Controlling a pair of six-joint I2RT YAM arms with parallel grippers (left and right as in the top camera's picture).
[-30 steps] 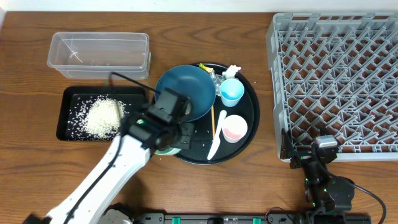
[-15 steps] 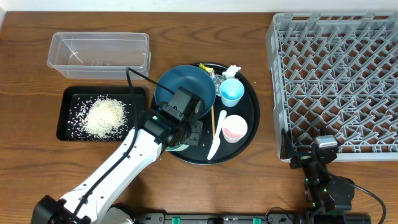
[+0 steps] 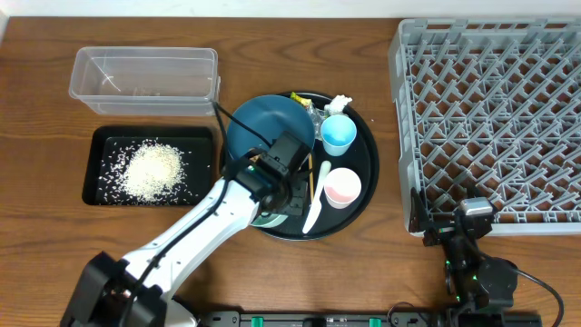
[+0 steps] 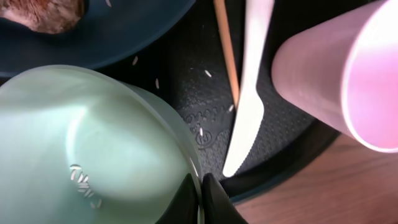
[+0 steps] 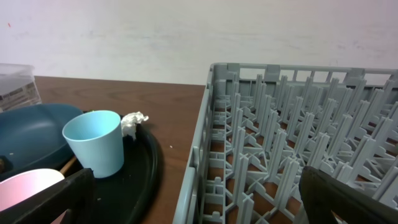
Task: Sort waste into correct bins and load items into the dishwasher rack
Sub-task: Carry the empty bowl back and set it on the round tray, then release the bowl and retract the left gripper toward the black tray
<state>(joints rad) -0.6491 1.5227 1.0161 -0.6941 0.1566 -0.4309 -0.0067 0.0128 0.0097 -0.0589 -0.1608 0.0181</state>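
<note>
Mint bowl (image 4: pixel 93 143) is pinched by its rim in the left gripper (image 4: pixel 200 188) over the round tray (image 3: pixel 369 193); the rack (image 3: pixel 490 118) lies well to its right, nearer the splayed right gripper (image 3: pixel 476 213)

1. No text, label, brand or number is showing clearly enough to be read in any of the three views.
2. An embossed mark (image 4: pixel 208 127) is standing out on the floor of the round black tray (image 4: pixel 186 81) in the left wrist view (a ring-shaped stamp with raised lines beside it), just right of the pale mint bowl (image 4: pixel 81 155). Its characters are blurring beyond reading.
</note>
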